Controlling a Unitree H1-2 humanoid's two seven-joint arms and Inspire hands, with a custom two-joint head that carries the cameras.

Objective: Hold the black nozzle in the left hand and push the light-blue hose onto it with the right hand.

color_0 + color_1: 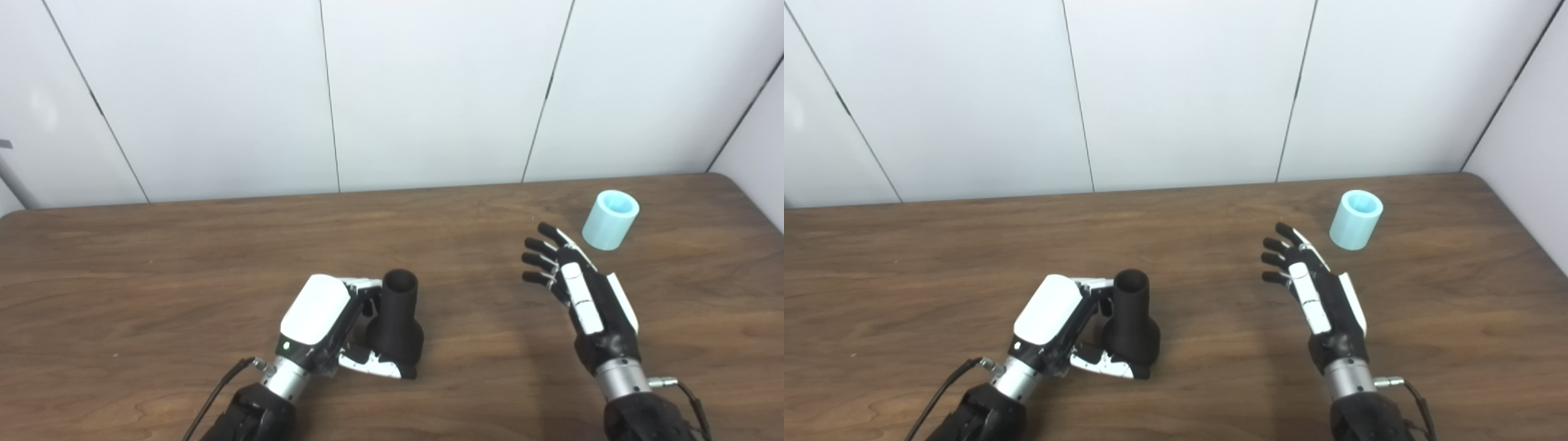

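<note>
Head-camera view of a brown wood-grain bench (153, 257) set against a white panelled wall (429, 92). The left hand (324, 324), white-backed with black fingers, is at the near left-centre of the bench, closed around the black plastic nozzle (397, 318). The nozzle stands upright with its open tubular mouth upward and its wider flared base on the bench surface; the fingers wrap its narrow neck from the left, and the thumb lies across the near side of the base.

The right hand (582, 288) is at the near right, held above the bench with its fingers (542, 260) spread and extended toward the far side, holding nothing. It casts a faint shadow on the wood to its left.

The light-blue hose (610, 220), a short hollow cylinder, stands on end at the far right of the bench with its open end upward and leaning slightly. It lies just beyond and to the right of the right hand's fingertips, apart from them, and well apart from the nozzle.
</note>
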